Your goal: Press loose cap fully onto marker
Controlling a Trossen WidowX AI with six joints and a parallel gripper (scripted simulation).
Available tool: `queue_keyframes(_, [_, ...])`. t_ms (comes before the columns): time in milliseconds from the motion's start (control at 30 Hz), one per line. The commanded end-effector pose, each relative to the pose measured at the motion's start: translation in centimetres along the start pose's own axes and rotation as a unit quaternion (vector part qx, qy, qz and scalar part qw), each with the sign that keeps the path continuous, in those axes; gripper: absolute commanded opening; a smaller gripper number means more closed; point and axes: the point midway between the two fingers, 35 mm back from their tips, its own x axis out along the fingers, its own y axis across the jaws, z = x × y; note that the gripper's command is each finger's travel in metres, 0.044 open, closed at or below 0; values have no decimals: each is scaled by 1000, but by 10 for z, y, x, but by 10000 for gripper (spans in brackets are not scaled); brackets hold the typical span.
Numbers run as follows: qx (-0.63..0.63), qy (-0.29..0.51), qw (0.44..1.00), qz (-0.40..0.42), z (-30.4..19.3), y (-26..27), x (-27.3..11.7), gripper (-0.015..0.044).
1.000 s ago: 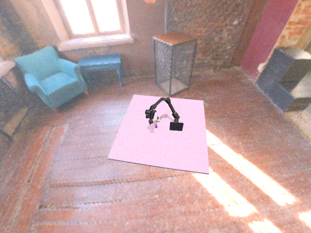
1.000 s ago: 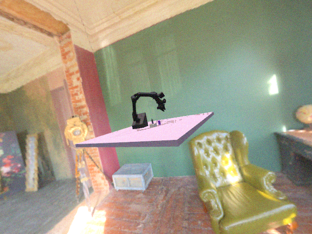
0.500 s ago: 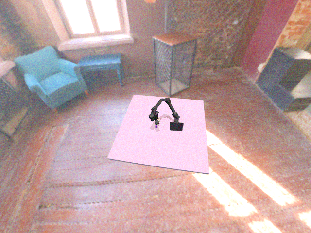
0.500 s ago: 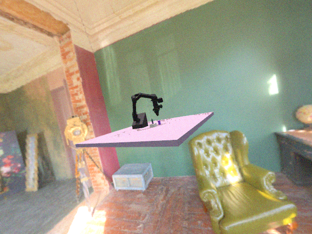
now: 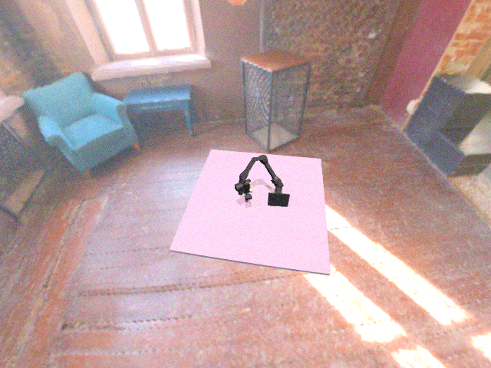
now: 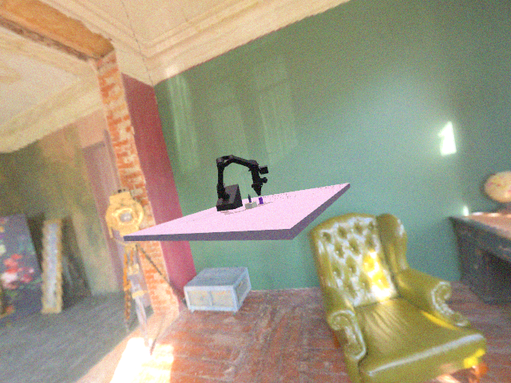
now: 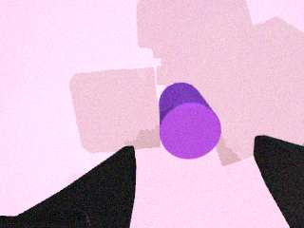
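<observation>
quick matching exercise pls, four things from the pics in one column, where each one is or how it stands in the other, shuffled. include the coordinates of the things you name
1. cap (image 6: 260,200) (image 7: 190,130)
2. holder block (image 6: 250,205)
3. gripper (image 6: 258,195) (image 7: 194,151)
4. marker (image 6: 249,199)

A. upright in the block
B. open above the table
C. purple, off the marker
D. pale, on the table

1-C, 2-D, 3-B, 4-A
</observation>
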Motion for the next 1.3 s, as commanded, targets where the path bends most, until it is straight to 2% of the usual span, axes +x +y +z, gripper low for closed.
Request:
queue_keyframes(0, [-2, -1, 1000, -2, 1, 0, 7, 255])
queue_keyframes(1033, [-2, 0, 1000, -3, 1, -1, 54, 255])
queue_keyframes(1200, [-2, 0, 1000, -3, 1, -1, 54, 123])
queue_keyframes(1267, [-2, 0, 1000, -3, 1, -1, 54, 110])
